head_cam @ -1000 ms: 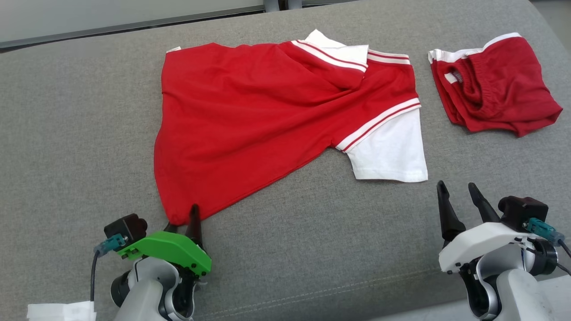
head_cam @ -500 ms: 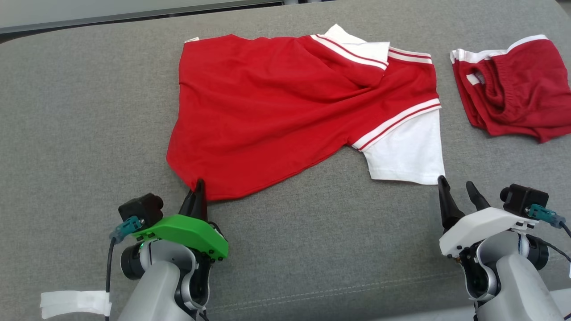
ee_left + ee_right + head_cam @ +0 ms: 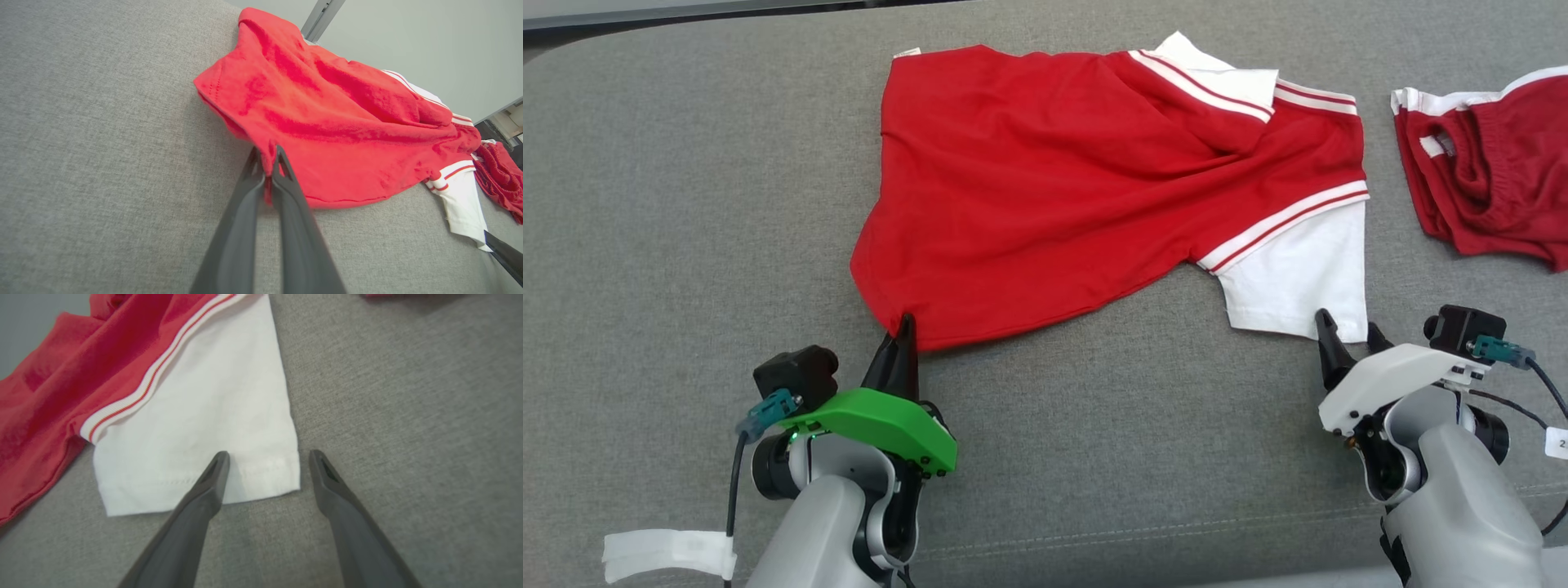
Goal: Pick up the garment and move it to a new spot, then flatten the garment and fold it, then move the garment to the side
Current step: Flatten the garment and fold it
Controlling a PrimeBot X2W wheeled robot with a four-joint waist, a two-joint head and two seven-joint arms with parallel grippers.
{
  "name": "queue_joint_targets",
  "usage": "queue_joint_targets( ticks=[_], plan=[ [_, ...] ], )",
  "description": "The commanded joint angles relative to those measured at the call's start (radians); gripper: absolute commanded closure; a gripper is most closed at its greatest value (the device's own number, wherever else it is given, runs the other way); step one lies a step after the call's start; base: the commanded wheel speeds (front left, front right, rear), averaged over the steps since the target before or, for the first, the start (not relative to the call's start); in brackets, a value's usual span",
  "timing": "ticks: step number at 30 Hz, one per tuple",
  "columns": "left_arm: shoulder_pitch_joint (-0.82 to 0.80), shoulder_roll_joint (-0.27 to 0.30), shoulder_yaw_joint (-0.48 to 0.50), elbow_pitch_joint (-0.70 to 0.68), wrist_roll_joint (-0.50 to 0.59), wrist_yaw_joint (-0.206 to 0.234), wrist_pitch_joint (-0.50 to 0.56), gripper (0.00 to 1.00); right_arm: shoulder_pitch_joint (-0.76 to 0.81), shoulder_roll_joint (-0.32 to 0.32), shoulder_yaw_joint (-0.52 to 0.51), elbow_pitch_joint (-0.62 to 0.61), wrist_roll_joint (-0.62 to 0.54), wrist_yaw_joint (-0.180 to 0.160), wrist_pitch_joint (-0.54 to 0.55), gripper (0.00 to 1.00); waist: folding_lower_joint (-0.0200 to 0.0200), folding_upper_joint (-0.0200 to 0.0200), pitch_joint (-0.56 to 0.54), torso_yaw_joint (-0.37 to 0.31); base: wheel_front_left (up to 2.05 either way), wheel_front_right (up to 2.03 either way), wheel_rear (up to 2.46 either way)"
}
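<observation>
Finds the red garment lying rumpled and unfolded on the grey cushion. Pinches its near hem corner in the left hand, fingers closed on the cloth. Straddles the white sleeve corner with the right hand, fingers spread, nothing gripped. Seems barely begun: lifting, moving, flattening, folding and setting aside all remain. Leaves the other red garment, off to the right, alone.

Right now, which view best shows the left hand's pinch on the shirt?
Left wrist view: the left hand is shut on a hem fold of the red shirt. Head view: fingertips cover the pinch. Right wrist view: the white sleeve.
</observation>
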Motion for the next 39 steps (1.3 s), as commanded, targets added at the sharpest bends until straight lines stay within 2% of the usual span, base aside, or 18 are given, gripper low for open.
queue_joint_targets(
  ticks=[1, 4, 5, 6, 7, 8, 13, 18, 22, 26, 33, 39],
  plan=[
    [0.015, 0.008, -0.003, -0.004, 0.005, 0.005, 0.003, 1.00, -0.015, -0.001, 0.010, 0.035, -0.003, 0.000, 0.000, 0.00, 0.0000, 0.0000, 0.005, 0.004, 0.00, 0.00, 0.00],
    [0.019, 0.009, -0.006, -0.012, 0.005, 0.006, 0.004, 1.00, -0.048, -0.004, 0.025, 0.088, -0.006, 0.000, -0.013, 0.00, 0.0000, 0.0000, 0.009, 0.007, 0.00, 0.00, 0.00],
    [0.020, 0.010, -0.007, -0.014, 0.004, 0.007, 0.004, 1.00, -0.067, -0.006, 0.039, 0.117, -0.006, 0.000, -0.021, 0.30, 0.0000, 0.0000, 0.009, 0.009, 0.00, 0.00, 0.00],
    [0.023, 0.010, -0.009, -0.015, 0.003, 0.008, 0.005, 1.00, -0.082, -0.007, 0.056, 0.141, -0.002, 0.000, -0.026, 0.67, 0.0000, 0.0000, 0.008, 0.010, 0.00, 0.00, 0.00],
    [0.024, 0.011, -0.010, -0.016, 0.003, 0.009, 0.005, 1.00, -0.087, -0.008, 0.062, 0.153, 0.002, 0.000, -0.031, 0.86, 0.0000, 0.0000, 0.006, 0.011, 0.00, 0.00, 0.00],
    [0.024, 0.012, -0.011, -0.016, 0.003, 0.007, 0.003, 1.00, -0.092, -0.011, 0.070, 0.162, 0.005, 0.000, -0.034, 1.00, 0.0000, 0.0000, 0.005, 0.011, 0.00, 0.00, 0.00],
    [0.027, 0.018, -0.007, -0.018, -0.004, -0.001, -0.010, 1.00, -0.118, -0.031, 0.091, 0.191, 0.022, 0.000, -0.072, 1.00, 0.0000, 0.0000, -0.010, 0.010, 0.00, 0.00, 0.00],
    [0.025, 0.027, 0.005, -0.030, -0.017, -0.003, -0.019, 1.00, -0.139, -0.036, 0.108, 0.156, 0.084, 0.000, -0.116, 1.00, 0.0000, 0.0000, -0.026, 0.002, 0.00, 0.00, 0.00],
    [0.018, 0.035, 0.021, -0.056, -0.030, -0.006, -0.020, 1.00, -0.137, -0.058, 0.137, 0.090, 0.149, 0.000, -0.140, 1.00, 0.0000, 0.0000, -0.040, -0.008, 0.00, 0.00, 0.00],
    [0.000, 0.045, 0.035, -0.089, -0.045, -0.009, -0.008, 1.00, -0.135, -0.089, 0.191, -0.032, 0.232, 0.000, -0.163, 1.00, 0.0000, 0.0000, -0.053, -0.019, 0.00, 0.00, 0.00],
    [-0.081, 0.088, 0.052, -0.172, -0.038, 0.002, 0.041, 1.00, -0.170, -0.176, 0.244, -0.174, 0.235, 0.000, -0.180, 1.00, 0.0000, 0.0000, -0.091, -0.038, 0.00, 0.00, 0.00],
    [-0.192, 0.138, 0.077, -0.261, -0.031, 0.016, 0.098, 1.00, -0.233, -0.211, 0.238, -0.277, 0.201, 0.000, -0.151, 1.00, 0.0000, 0.0000, -0.136, -0.054, 0.00, 0.00, 0.00]
  ],
)
